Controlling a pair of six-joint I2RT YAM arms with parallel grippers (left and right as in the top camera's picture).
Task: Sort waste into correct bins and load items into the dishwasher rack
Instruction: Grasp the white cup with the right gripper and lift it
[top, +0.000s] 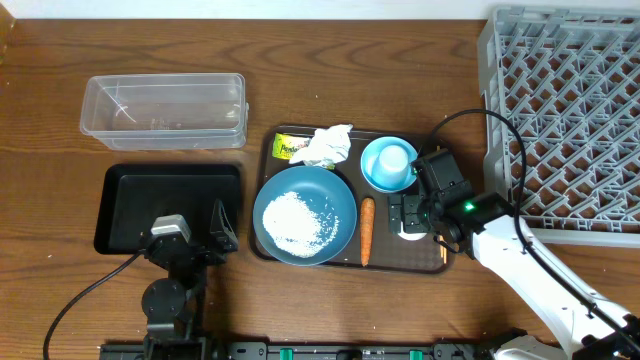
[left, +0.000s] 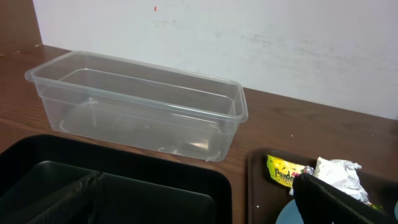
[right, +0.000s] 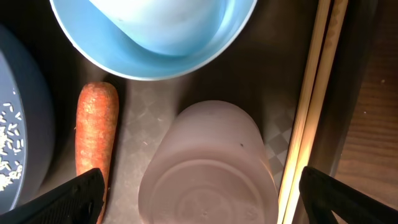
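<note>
Wrapper (left: 281, 170), yellow-green, lettering "Pand…" with the rest hidden, lies ahead-right of left end effector (left: 196, 186), which is spread wide and empty. White cup (right: 208, 162) sits between the wide-apart fingers of right end effector (right: 202, 193), ungripped.

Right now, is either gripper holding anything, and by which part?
Nothing is held. The right gripper is open, a finger either side of the white cup, not closed on it. The left gripper is open and empty over the black tray.

Rice (top: 295, 215) on dark-blue plate (top: 337, 192), orange carrot (top: 366, 232) alongside, light-blue bowl (top: 372, 176) behind
</note>
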